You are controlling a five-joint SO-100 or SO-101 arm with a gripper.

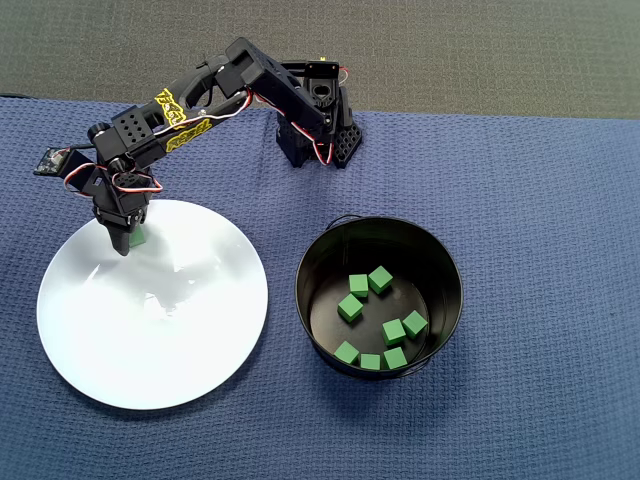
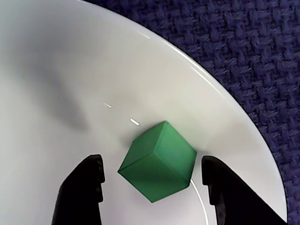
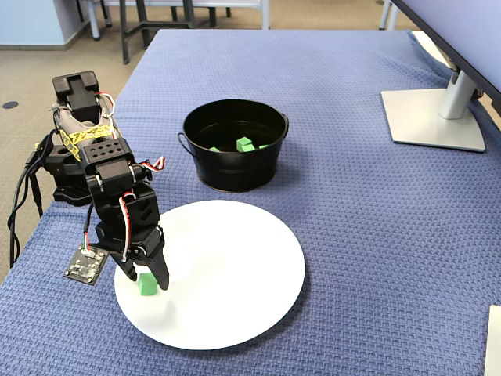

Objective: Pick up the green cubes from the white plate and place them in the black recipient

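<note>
One green cube (image 2: 159,161) lies near the rim of the white plate (image 2: 70,70), turned corner-on in the wrist view. My gripper (image 2: 152,161) is open and straddles it, with a gap between the cube and each black finger (image 2: 86,187). From overhead, the gripper (image 1: 128,240) hangs over the plate's (image 1: 150,330) upper left part, with the cube (image 1: 139,237) peeking out beside it. The fixed view has the cube (image 3: 146,283) between the fingertips at the plate's (image 3: 227,274) left edge. Several green cubes (image 1: 380,280) lie inside the black recipient (image 1: 445,262), to the plate's right.
A blue woven cloth (image 1: 540,200) covers the table. The arm's base (image 1: 320,130) stands at the table's far edge in the overhead view. A monitor stand (image 3: 434,117) occupies the far right in the fixed view. A small circuit board (image 3: 86,265) hangs beside the gripper.
</note>
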